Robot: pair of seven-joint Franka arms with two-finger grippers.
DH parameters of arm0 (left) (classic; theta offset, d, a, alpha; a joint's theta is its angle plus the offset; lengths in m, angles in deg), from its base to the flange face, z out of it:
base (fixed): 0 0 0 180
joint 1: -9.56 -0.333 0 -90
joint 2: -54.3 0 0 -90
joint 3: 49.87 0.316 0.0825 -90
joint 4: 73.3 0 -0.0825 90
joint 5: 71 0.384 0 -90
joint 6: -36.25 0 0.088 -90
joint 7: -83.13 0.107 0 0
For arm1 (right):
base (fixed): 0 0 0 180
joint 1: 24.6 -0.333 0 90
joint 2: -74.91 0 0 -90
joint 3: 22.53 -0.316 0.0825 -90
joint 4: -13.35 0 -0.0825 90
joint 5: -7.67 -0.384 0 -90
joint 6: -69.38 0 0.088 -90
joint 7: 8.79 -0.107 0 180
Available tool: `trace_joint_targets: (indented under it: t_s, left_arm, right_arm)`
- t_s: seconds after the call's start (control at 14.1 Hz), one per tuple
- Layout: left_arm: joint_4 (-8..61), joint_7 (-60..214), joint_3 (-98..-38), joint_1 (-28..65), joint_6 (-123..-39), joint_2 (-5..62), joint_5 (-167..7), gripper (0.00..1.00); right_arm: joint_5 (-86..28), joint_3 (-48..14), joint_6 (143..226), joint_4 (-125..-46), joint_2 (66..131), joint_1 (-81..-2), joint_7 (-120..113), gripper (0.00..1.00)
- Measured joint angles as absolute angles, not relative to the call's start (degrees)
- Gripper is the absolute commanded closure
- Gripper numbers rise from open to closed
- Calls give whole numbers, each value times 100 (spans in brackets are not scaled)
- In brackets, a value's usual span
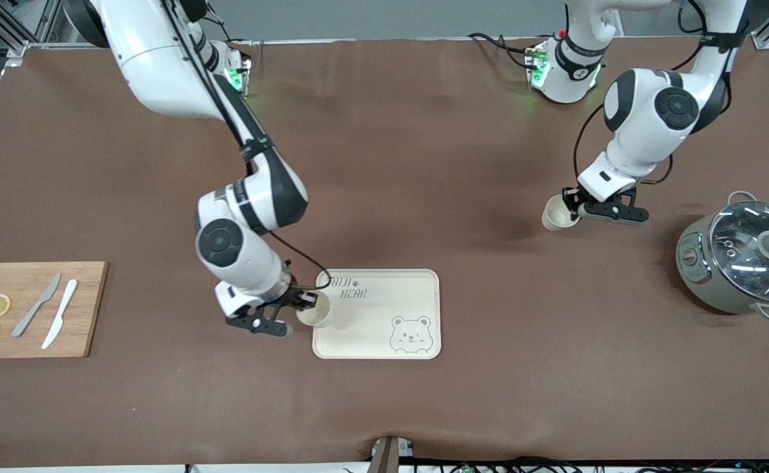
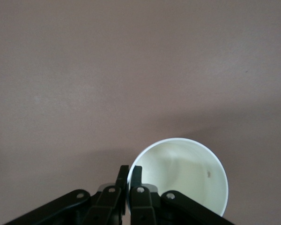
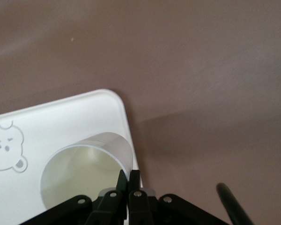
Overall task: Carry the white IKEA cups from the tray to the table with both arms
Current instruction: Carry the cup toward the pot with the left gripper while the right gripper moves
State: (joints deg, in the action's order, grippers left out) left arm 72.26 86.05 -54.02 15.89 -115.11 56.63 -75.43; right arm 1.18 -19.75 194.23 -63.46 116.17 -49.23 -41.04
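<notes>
Right gripper (image 1: 300, 309) jaws are pinched shut on a cup (image 1: 315, 314) rim over the tray (image 1: 384, 328) corner; left gripper (image 1: 572, 205) jaws likewise clamp 1 cup (image 1: 557, 213) above the worktop (image 1: 424, 164). Thin rim grips could slip, tipping either cup.

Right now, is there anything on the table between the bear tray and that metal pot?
No. In the front view, only bare brown table lies between the tray and the pot.

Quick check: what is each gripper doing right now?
Left gripper: shut on a white cup, over the table.
Right gripper: shut on a cup above the tray's edge.
</notes>
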Motion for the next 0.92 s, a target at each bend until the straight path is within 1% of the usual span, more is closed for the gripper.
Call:
trace_joint_targets:
  t_s: [0.28, 0.71, 0.78, 0.92]
  left_arm:
    - [7526, 8724, -5402, 1586, -12224, 5487, -7543, 100]
    - [7603, 8788, -5401, 1573, -13411, 4682, -7543, 100]
    - [7601, 8800, -5400, 1564, -13527, 4613, -7543, 1]
    - [7596, 8888, -5400, 1551, -13560, 4603, -7543, 0]
  right_arm:
    - [237, -1947, 18980, -6098, 11553, -4435, -3247, 100]
    - [237, -1930, 18811, -6048, 11403, -3520, -1347, 100]
    - [238, -1928, 18762, -6048, 11403, -3402, -1051, 100]
    - [239, -1927, 18681, -6048, 11403, -3157, -450, 100]
